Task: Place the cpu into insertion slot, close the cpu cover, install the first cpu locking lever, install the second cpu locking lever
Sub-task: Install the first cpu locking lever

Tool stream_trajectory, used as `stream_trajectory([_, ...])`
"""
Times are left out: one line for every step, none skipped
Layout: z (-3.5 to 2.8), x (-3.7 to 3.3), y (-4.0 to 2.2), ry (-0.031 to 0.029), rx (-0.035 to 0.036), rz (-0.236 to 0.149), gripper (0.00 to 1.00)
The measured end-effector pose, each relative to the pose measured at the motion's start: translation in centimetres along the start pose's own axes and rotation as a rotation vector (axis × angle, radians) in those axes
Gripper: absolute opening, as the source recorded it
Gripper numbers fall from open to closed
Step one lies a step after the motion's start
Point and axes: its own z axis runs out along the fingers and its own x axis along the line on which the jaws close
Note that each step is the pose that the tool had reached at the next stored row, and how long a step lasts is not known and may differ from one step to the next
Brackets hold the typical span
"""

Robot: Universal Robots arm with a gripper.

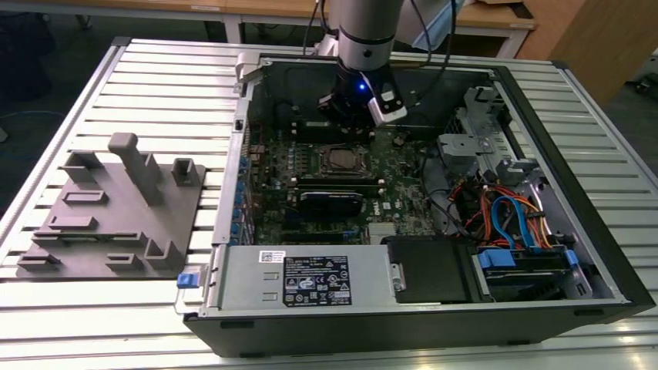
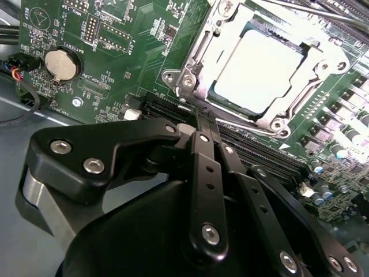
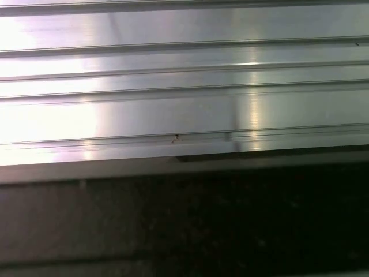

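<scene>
The cpu [image 2: 262,66] sits flat in the insertion slot [image 2: 230,112], its pale metal top facing up, in the upper right of the second wrist view; in the exterior view the same socket lies a little above the middle of the frame. The cpu cover [image 2: 199,63] looks to be down over it, the grey frame ringing the chip on all sides with the square cut-out showing the metal top. The chip is square, so it has no real long axis; its edges run skewed across that frame, one corner toward the lower right. A thin lever [image 2: 323,10] crosses the top right corner beside the frame; whether it is latched I cannot tell.

The tool [image 2: 193,124] has its black fingers pressed together with nothing between them, tips just short of the socket's lower-left corner, over the long black memory slots [image 2: 242,151]. The socket lies ahead of the tips, up and to the right in that view.

In the exterior view the arm stands inside the open computer case [image 1: 575,308], which lies on the slatted metal bench [image 1: 103,324], a grey fixture block [image 1: 113,208] at mid-left
</scene>
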Motion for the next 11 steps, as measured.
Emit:
stream_trajectory([0.05, -0.02, 0.0, 0.0005, 0.0001, 0.0, 0.1])
stream_trajectory([0.09, -0.04, 0.0, 0.0009, 0.0002, 0.0, 0.1])
stream_trajectory([0.14, -0.06, -0.01, 0.0013, 0.0002, 0.0, 0.1])
stream_trajectory([0.17, -0.06, -0.01, 0.0015, 0.0002, 0.0, 0.1])
stream_trajectory([0.18, -0.06, -0.01, 0.0017, 0.0004, 0.0, 0.1])
stream_trajectory([0.2, -0.08, -0.01, 0.0019, 0.0004, 0.0, 0.1])
stream_trajectory([0.22, -0.08, -0.01, 0.002, 0.0002, 0.0, 0.1])
stream_trajectory([0.23, -0.08, -0.01, 0.0022, 0.0003, 0.0, 0.1])
stream_trajectory([0.23, -0.08, -0.01, 0.0023, 0.0003, 0.0, 0.1])
stream_trajectory([0.23, -0.09, -0.01, 0.0023, 0.0003, 0.0, 0.1])
stream_trajectory([0.22, -0.09, -0.01, 0.0024, 0.0003, 0.0, 0.1])
